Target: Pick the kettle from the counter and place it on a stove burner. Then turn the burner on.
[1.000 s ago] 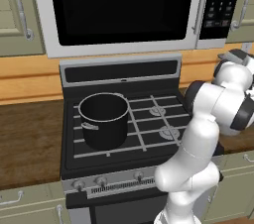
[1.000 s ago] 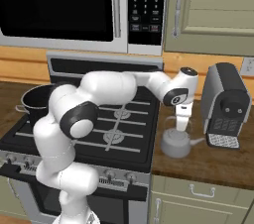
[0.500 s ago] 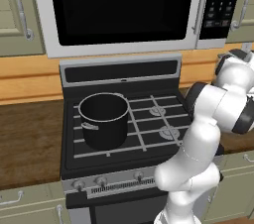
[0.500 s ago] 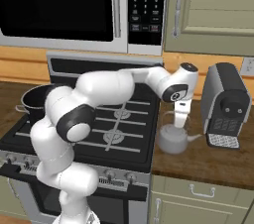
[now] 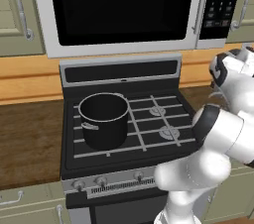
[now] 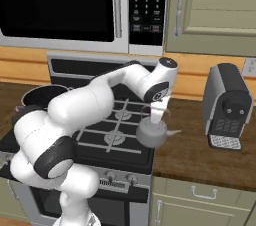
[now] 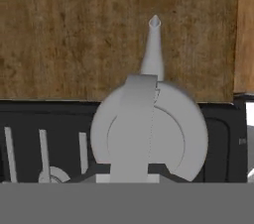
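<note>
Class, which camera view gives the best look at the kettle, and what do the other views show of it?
The hand view: the kettle sits central, seen from above, with its handle and spout clear. The right base view shows the kettle small, under the gripper, at the stove's edge. In the left base view the arm hides it.

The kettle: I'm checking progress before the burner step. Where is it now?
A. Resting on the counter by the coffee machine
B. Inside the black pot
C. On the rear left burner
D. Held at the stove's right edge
D: the gripper holds the kettle by its handle at the stove's right edge, spout over the counter.
</note>
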Controlling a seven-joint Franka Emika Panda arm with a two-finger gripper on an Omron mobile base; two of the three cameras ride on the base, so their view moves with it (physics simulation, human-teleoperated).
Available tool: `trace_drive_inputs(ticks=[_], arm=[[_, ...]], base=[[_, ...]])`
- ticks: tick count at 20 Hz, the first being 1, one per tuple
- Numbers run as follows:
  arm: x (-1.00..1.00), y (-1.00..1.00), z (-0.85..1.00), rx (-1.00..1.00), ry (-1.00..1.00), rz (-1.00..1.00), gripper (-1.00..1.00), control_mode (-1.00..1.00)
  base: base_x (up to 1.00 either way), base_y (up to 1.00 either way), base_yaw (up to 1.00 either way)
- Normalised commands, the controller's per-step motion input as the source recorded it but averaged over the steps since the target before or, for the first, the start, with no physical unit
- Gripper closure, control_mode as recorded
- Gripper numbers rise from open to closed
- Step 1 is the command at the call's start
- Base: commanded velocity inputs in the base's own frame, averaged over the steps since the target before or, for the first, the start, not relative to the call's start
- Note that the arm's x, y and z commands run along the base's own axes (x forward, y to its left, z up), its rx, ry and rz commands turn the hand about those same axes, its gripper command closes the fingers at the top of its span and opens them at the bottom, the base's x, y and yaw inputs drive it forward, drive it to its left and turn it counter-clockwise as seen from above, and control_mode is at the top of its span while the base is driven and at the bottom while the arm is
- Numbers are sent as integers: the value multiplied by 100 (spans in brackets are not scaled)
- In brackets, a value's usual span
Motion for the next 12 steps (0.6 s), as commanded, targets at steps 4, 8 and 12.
trace_drive_inputs(ticks=[4, 8, 12], arm=[[-5, 100, 27, 0, -16, -11, 100, -100], [0, 100, 7, 0, -14, -10, 100, -100], [6, 85, 0, 2, -1, -7, 100, -100]], base=[[0, 0, 0], [0, 0, 0], [0, 0, 0]])
